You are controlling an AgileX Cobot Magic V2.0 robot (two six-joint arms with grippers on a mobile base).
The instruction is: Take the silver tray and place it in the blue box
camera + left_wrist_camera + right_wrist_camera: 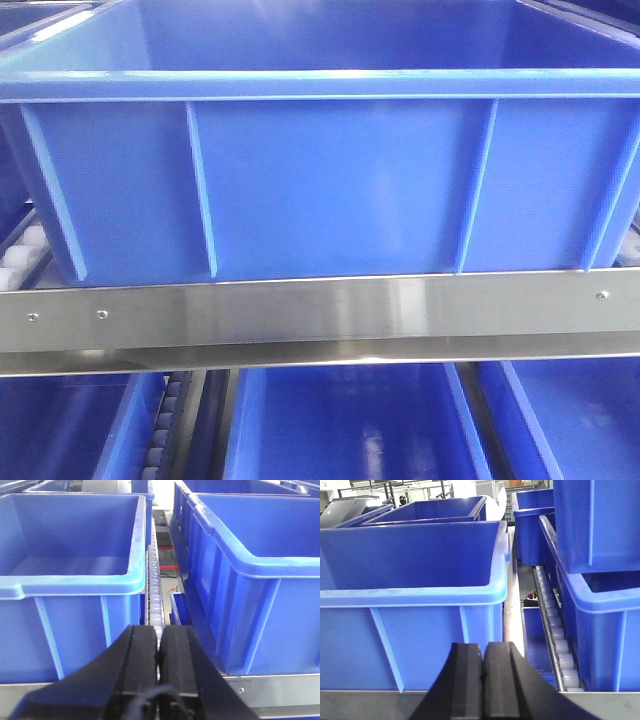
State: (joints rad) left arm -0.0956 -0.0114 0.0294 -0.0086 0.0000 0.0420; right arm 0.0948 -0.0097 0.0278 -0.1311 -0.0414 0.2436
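Both grippers have their black fingers pressed together on nothing. The left gripper (159,652) hangs over a roller track (155,587), blue crates on either side. Just ahead of the right gripper (482,667) stands the blue box (415,600) on a steel rail (320,312); no silver tray shows
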